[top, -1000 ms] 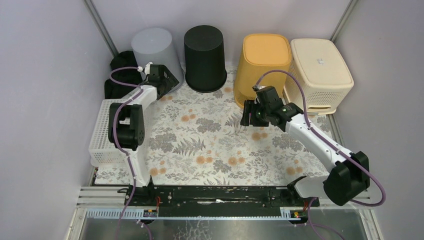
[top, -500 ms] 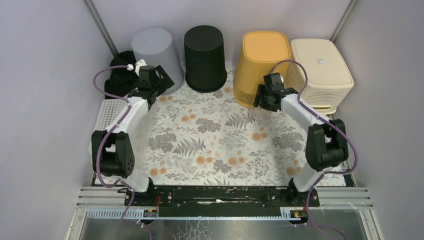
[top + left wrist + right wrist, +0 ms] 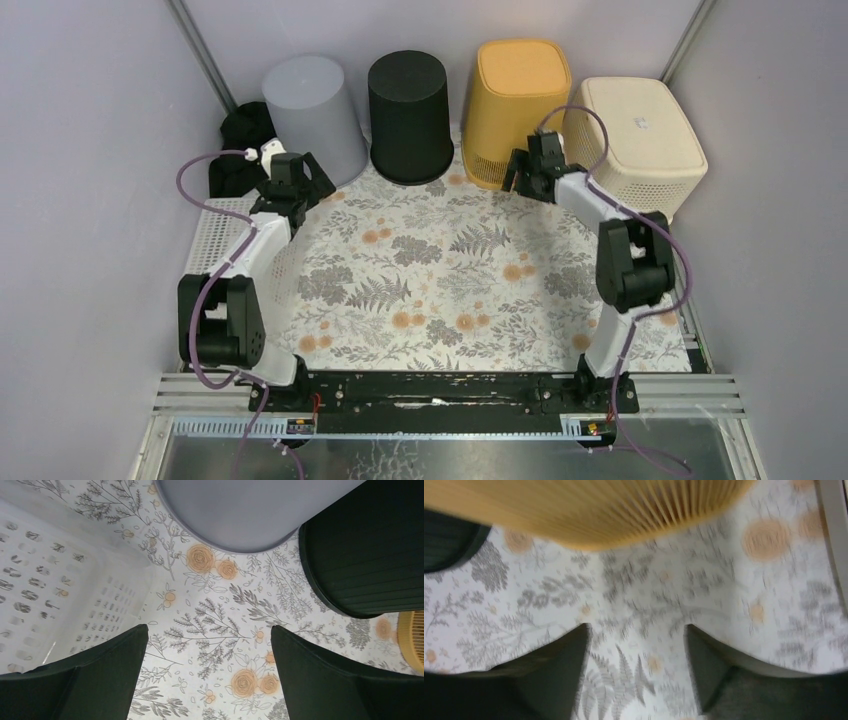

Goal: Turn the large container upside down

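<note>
A white perforated plastic basket [image 3: 214, 236] lies just to the outer side of the left pincer [image 3: 312, 172]. As far as the left wrist view shows its inside, it holds nothing. That pincer is spread wide and grips nothing, with only the flower-printed table cloth [image 3: 430, 260] below it. Ahead of its fingertips stands a pale grey smooth plastic bucket [image 3: 315, 100], base up. Ahead and towards the inner side stands a black ribbed plastic bucket [image 3: 410, 100], also base up. A dark bundle [image 3: 238, 145] sits past the grey bucket on the outer side, and I cannot tell what it is.

I take the large container to be the yellow slatted plastic bin [image 3: 520, 90]. It is straight ahead of the right pincer [image 3: 636, 627], close beyond the fingertips. That pincer is partly spread, with nothing between its jaws. The blurred wrist view shows no contact with the slats. The bin's long axis runs up and down, with the wide mouth on the cloth and the narrower closed base on top, so it looks turned over already. The right arm is far nearer to it than the left, and any further move probably depends on that short gap.

On the right pincer's outer side, just beside the yellow bin, a cream perforated plastic crate [image 3: 640, 130] stands base up too. What is under any of the four inverted containers cannot be seen.
</note>
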Motion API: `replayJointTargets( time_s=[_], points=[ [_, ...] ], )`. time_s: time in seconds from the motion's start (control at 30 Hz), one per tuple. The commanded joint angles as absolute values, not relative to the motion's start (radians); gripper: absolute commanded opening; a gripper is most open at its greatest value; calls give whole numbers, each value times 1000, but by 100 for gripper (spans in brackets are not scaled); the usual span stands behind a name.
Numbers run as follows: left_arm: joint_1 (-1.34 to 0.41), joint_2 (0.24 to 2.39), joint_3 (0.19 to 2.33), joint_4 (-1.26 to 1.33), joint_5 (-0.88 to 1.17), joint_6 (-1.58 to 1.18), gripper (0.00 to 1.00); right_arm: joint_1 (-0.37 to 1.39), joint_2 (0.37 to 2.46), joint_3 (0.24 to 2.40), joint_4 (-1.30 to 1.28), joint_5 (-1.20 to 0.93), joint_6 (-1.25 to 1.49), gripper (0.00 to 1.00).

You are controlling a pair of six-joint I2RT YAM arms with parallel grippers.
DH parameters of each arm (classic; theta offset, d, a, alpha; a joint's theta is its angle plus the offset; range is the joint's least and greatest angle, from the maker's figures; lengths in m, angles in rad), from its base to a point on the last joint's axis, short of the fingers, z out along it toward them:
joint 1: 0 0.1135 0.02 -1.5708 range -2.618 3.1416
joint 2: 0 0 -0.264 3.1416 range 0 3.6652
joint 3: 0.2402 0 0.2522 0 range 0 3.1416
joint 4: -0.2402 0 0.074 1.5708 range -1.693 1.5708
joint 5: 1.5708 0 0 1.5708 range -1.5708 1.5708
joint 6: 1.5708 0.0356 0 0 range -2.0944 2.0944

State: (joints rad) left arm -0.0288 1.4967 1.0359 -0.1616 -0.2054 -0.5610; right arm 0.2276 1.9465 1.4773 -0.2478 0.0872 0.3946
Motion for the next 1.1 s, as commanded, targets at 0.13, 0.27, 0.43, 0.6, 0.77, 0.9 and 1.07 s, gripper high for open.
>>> replayJointTargets(
  time_s=[0.13,0.27,0.43,0.6,0.77,0.9,1.07],
  points=[
    [-17,1366,854,125,-367,-373,100,229,1425,943,94,216,261,99],
    [-12,1336,738,279,-406,-294,100,229,1223,687,309,300,168,99],
    [7,1362,665,408,-323,-181,100,227,1087,483,511,443,106,99],
    [29,1355,556,569,-315,-166,100,221,1119,356,730,561,76,99],
    [38,1333,436,744,-300,-151,100,219,1200,281,843,622,101,99],
    [37,1344,425,803,-327,-141,100,217,1287,241,946,656,91,99],
    [37,1379,438,861,-343,-126,100,209,1337,225,1028,666,44,99]
  ],
)
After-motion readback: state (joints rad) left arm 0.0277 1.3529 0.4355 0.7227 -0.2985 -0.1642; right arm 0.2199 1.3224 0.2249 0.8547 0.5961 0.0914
